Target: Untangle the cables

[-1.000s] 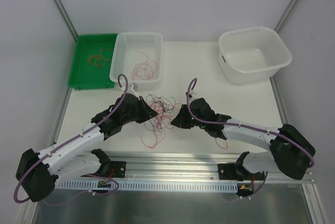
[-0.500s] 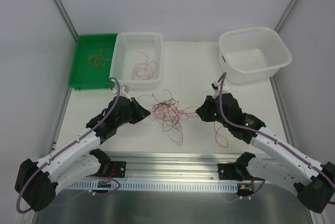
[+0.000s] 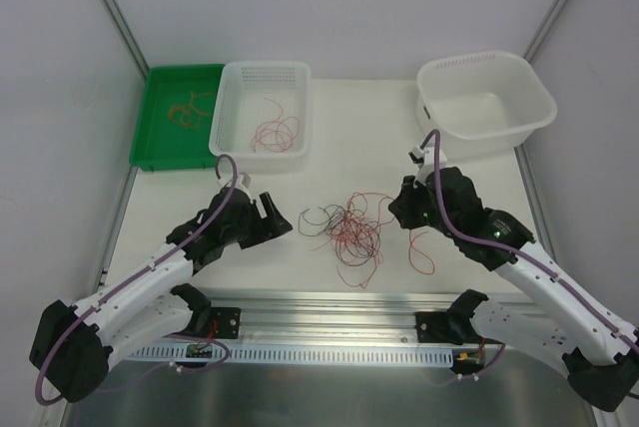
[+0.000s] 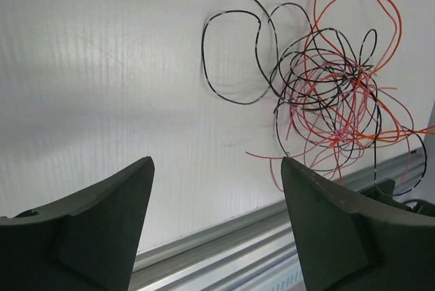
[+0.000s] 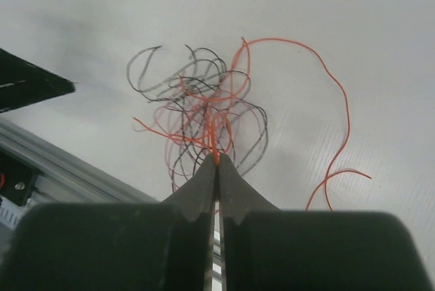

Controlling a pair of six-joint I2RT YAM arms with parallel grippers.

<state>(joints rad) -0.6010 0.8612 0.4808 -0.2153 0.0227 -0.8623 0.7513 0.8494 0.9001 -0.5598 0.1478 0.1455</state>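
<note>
The cables (image 3: 349,232) lie in a loose knot of thin red and black wires on the white table between the two arms. My left gripper (image 3: 274,217) stands open just left of the knot, holding nothing. In the left wrist view its gripper (image 4: 216,162) shows wide-apart jaws, and the cables (image 4: 326,87) lie ahead to the right. My right gripper (image 3: 393,211) sits at the knot's right edge. The right wrist view shows that gripper (image 5: 217,160) shut on a red cable that leads into the knot (image 5: 204,111).
A single red wire (image 3: 421,257) curls beside the right arm. At the back stand a green tray (image 3: 160,140) with orange-tan wires (image 3: 188,110), a white basket (image 3: 262,69) with red wires (image 3: 275,133), and a white tub (image 3: 539,100). A metal rail (image 3: 329,307) runs along the near edge.
My left gripper has opened and let go of the knot. The knot has slid to the right with the shut right gripper, and the right arm has drawn back to the right.
</note>
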